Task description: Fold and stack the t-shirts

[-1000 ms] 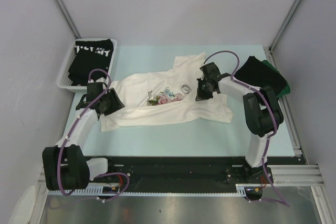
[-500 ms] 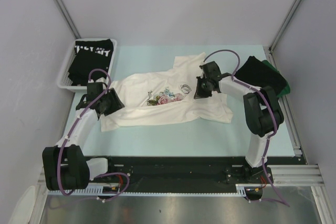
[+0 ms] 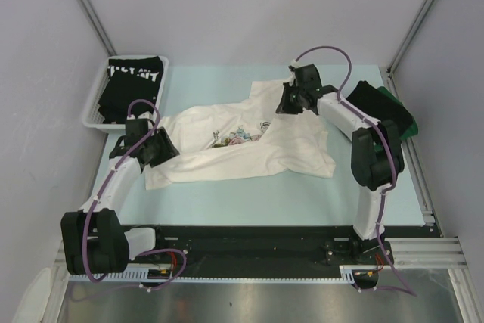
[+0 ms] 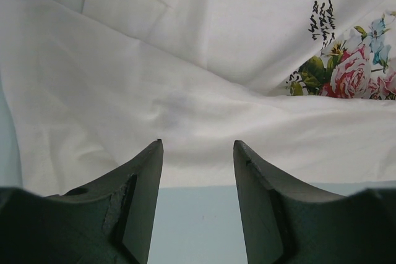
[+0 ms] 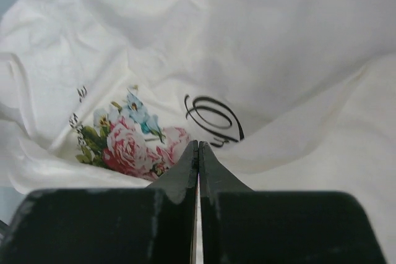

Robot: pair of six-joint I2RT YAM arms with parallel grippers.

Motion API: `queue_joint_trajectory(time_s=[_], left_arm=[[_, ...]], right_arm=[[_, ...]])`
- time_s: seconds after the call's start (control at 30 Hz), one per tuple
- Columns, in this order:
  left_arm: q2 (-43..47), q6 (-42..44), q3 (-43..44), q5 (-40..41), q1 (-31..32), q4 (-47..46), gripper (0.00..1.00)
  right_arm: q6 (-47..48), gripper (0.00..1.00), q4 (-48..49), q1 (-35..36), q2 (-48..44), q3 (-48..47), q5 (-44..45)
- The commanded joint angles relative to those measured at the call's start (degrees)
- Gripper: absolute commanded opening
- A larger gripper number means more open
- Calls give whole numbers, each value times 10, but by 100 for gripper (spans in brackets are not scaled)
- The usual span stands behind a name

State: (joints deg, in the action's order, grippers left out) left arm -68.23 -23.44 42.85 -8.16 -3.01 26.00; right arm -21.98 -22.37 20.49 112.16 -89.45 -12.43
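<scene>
The white t-shirt (image 3: 227,160) with its floral print and black script lies crumpled across the middle of the table, also filling the left wrist view (image 4: 185,60) and the right wrist view (image 5: 278,41). My right gripper (image 3: 286,105) (image 5: 198,143) is shut on a pinch of the shirt's far right part, which it holds raised above the print. At the shirt's near left hem my left gripper (image 3: 162,145) (image 4: 198,146) stands open, with the hem's edge and bare table seen between its fingers.
A white mesh basket (image 3: 94,122) at the far left holds a black t-shirt with white lettering (image 3: 132,85). At the far right lie a folded black t-shirt (image 3: 370,104) and a dark green one (image 3: 406,120). Enclosure walls and frame rails border the light blue table.
My right gripper has moved up and toward the far side, dragging the shirt's right part with it. The left arm has stayed still.
</scene>
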Motion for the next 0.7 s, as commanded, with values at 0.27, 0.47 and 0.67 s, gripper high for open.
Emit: queue_joint_trajectory(time_s=[0.27, 0.47, 0.67], left_arm=[[25, 8, -6, 0, -2, 3, 54], [22, 8, -5, 0, -2, 4, 55], [14, 2, -10, -5, -2, -9, 55]], right_arm=[[16, 0, 0, 3, 125, -136, -30], [21, 4, -23, 4, 103, -128, -13], [37, 24, -42, -15, 38, -78, 14]])
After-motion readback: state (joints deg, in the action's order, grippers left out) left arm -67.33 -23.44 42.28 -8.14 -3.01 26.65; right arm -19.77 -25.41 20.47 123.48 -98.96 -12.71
